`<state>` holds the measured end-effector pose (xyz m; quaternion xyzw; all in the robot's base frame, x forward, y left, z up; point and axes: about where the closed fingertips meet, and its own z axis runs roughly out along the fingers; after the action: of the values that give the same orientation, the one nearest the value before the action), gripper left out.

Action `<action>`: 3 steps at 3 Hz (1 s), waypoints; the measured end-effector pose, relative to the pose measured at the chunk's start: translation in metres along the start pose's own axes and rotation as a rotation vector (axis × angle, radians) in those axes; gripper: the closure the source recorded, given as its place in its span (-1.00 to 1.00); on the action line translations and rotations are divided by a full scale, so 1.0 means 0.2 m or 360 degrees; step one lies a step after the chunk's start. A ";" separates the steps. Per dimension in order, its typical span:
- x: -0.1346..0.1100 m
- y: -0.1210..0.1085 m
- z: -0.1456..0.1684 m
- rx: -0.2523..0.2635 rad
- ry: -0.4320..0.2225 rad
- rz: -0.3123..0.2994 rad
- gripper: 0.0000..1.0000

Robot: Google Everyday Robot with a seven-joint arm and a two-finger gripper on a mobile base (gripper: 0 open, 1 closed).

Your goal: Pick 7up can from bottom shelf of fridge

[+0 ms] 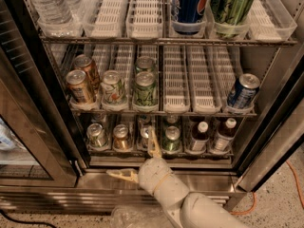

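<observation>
The fridge (pixel 42 103) stands open, with wire racks of white slotted lanes. The bottom shelf (pixel 161 152) holds a row of small cans and two dark white-capped bottles (pixel 211 136). The 7up can (pixel 144 136), with a silver lid and pale side, is third from the left, between a copper-brown can (pixel 121 137) and a darker green can (pixel 172 137). My gripper (pixel 137 159) is open just in front of this shelf. One beige finger (pixel 153 145) points up and overlaps the 7up can's right edge. The other finger (pixel 121 175) points left over the steel base.
A silvery can (pixel 96 134) is leftmost on the bottom shelf. The middle rack holds larger cans (pixel 145 89) and a blue can (pixel 243 90). The top rack has water bottles (pixel 47 6), a Pepsi can (pixel 190 6) and a green can (pixel 230 6). The glass door (pixel 19 127) stands at left.
</observation>
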<state>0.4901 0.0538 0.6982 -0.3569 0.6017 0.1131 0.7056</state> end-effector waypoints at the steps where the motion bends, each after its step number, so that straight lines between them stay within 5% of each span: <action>1: 0.12 0.05 0.01 -0.0052 -0.0138 0.0239 -1.00; 3: 0.13 0.09 0.01 -0.0076 -0.0173 0.0290 -1.00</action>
<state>0.4874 0.0614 0.6675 -0.3108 0.5897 0.2103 0.7151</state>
